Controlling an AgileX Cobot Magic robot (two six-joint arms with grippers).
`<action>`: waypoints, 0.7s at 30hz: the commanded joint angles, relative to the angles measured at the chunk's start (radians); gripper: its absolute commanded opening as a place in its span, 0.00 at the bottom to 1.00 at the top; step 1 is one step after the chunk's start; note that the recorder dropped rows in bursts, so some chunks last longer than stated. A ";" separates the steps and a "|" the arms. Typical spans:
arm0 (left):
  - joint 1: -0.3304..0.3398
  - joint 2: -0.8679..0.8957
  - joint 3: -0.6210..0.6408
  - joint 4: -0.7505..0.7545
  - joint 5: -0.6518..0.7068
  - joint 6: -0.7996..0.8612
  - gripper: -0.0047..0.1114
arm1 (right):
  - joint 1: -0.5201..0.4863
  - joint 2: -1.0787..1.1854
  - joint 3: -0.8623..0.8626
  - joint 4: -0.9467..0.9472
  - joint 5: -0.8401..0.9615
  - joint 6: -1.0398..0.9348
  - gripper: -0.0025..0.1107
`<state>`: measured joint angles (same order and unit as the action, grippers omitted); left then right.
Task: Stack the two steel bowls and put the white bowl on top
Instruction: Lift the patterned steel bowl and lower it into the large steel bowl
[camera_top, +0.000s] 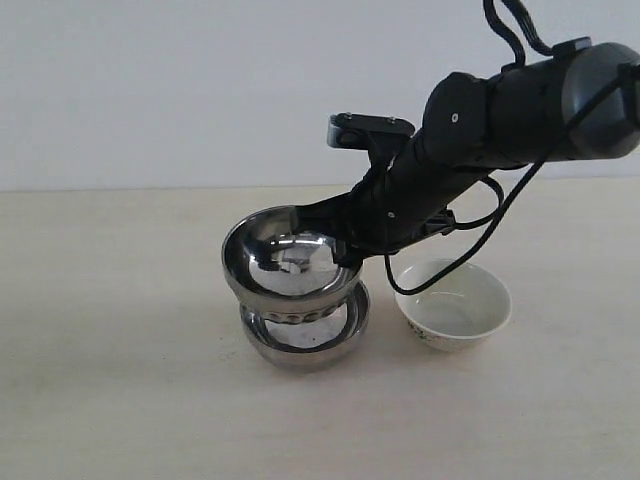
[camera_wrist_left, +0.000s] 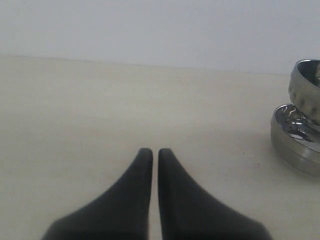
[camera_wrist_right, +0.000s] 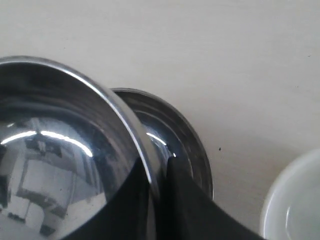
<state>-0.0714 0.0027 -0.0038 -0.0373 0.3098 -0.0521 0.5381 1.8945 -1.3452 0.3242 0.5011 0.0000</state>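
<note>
Right arm (camera_top: 500, 110) reaches down from the upper right of the exterior view. Its jaws are clamped on the rim of the dimpled steel bowl (camera_top: 285, 255), one finger inside the rim and one outside, as the right wrist view shows (camera_wrist_right: 60, 150).

We note this bowl is tilted, its open side turned toward the exterior camera. Its dimpled lower band is above the mouth of the plain steel bowl (camera_top: 300, 350). The two bases do not touch.

The plain steel bowl stands upright on the counter (camera_top: 120, 350), directly under the held bowl. In the right wrist view part of its inner wall (camera_wrist_right: 175, 130) shows beyond the gripped rim.

The white bowl (camera_top: 450, 335) stands upright on the counter just beside the steel pair, on their right and apart from them. The arm's cable loops above it.

Left jaws point nearly level, well above bare counter, fingers (camera_wrist_left: 140, 190) drawn together with only a thin slit between, gripping nothing. Both steel bowls (camera_wrist_left: 306, 87) (camera_wrist_left: 295, 135) stand well off to their side.
</note>
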 joint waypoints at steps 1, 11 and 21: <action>0.003 -0.003 0.004 0.002 -0.003 -0.001 0.07 | 0.001 -0.004 -0.001 0.001 -0.008 0.000 0.02; 0.003 -0.003 0.004 0.002 -0.003 -0.001 0.07 | 0.001 0.071 -0.001 0.001 -0.034 -0.029 0.02; 0.003 -0.003 0.004 0.002 -0.003 -0.001 0.07 | 0.001 0.071 -0.001 0.001 -0.040 -0.033 0.02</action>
<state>-0.0714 0.0027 -0.0038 -0.0373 0.3098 -0.0521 0.5381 1.9691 -1.3436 0.3220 0.4743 -0.0262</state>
